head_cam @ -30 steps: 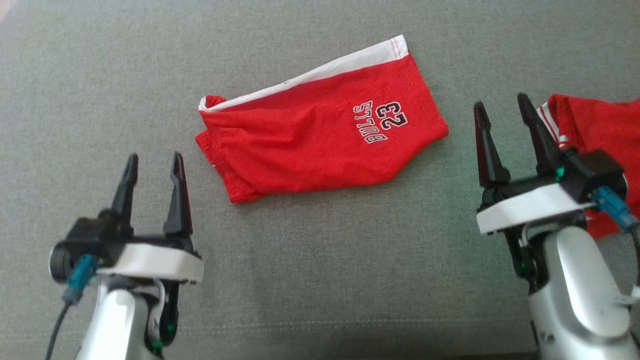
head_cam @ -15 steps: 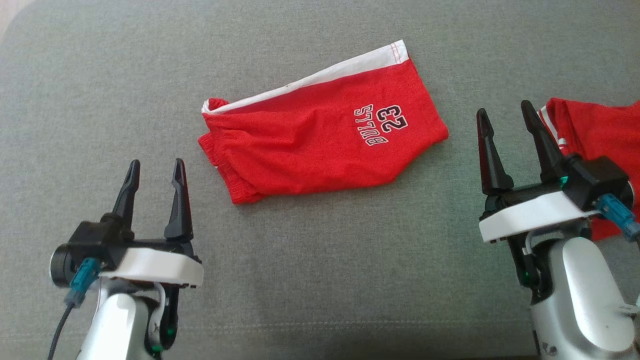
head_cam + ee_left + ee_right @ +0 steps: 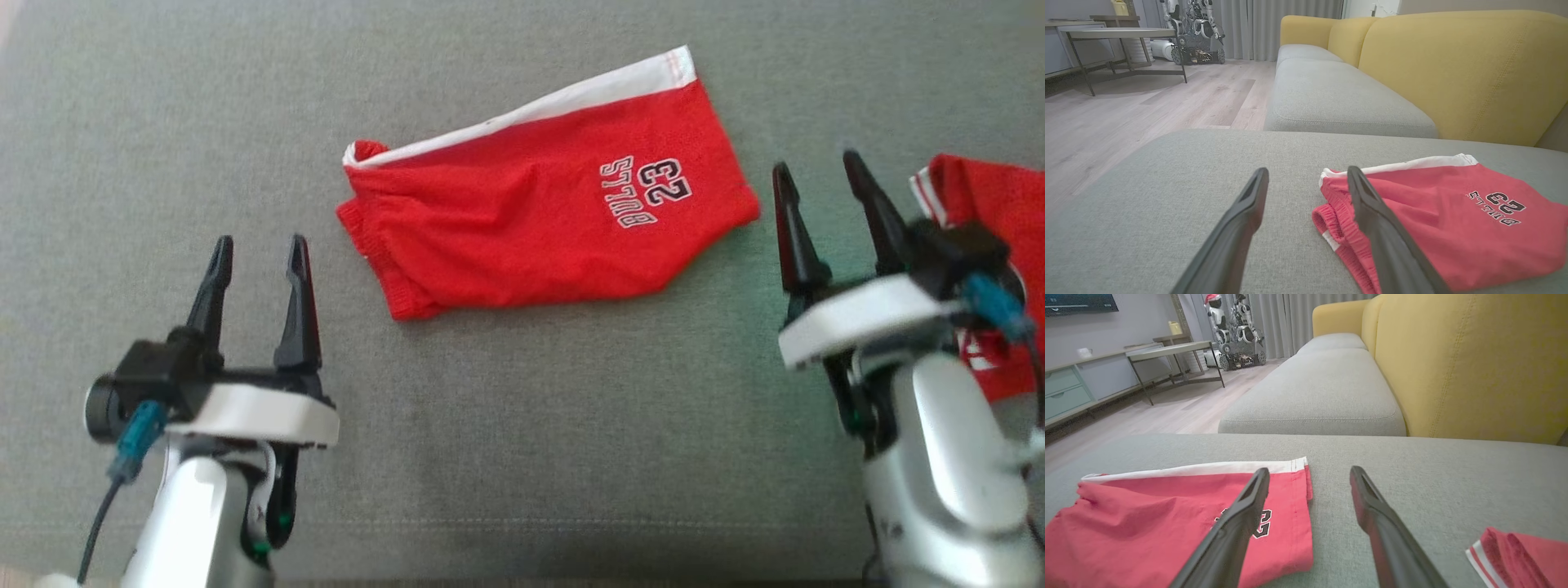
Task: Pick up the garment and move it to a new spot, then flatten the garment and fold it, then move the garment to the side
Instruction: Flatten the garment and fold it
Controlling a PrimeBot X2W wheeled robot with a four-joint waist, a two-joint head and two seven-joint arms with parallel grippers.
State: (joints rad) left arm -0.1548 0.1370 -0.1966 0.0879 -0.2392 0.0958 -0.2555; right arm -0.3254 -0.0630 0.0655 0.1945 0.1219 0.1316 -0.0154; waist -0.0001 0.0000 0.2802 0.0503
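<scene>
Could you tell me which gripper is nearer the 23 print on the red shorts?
Right. The right gripper hovers just beyond the leg hem near the 23 print; the left gripper is off the far waistband end.

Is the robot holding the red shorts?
No, the red shorts lie on the grey cushion, and the left gripper and right gripper are both open, apart from them.

Bare grey cushion lay open between the left hand and the right hand, and on every side of the folded red shorts. A second red garment crowded the right hand's outer side.
</scene>
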